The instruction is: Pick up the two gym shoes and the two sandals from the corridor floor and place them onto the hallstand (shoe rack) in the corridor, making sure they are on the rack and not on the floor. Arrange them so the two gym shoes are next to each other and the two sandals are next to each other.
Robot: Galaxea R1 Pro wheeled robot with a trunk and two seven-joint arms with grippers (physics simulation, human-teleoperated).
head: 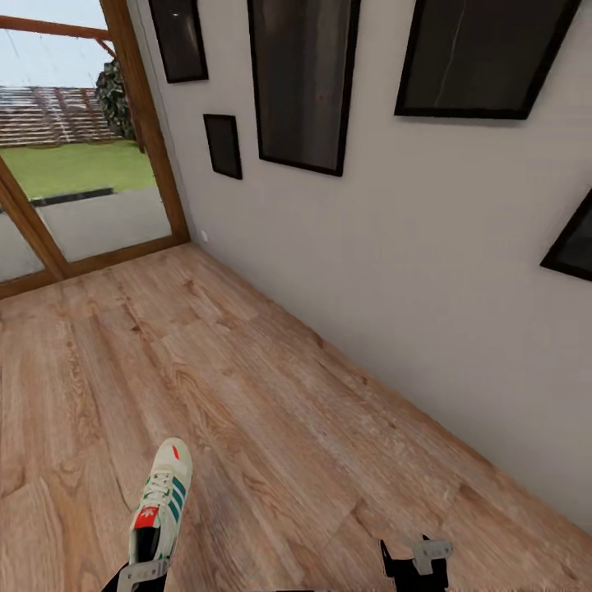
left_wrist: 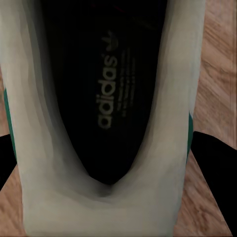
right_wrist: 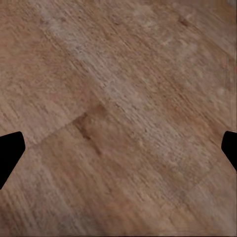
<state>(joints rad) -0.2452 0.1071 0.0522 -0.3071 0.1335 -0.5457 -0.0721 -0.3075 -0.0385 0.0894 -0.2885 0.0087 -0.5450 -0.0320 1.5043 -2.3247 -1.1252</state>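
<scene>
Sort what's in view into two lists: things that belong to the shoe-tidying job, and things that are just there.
Belongs to the job:
- gym shoe, gripped by the left end effector
- corridor floor
- right end effector, open above bare floor

Just there:
- framed pictures on the wall
- glass door onto the lawn

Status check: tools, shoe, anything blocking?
Left tool shut on gym shoe, toe pointing ahead. Right tool open over bare floor. Nothing blocking.

White shoe (head: 162,501), green stripes, red tongue label, black insole; light brown wood-grain floor (head: 271,411); black frames (head: 302,82) on pale wall.
</scene>
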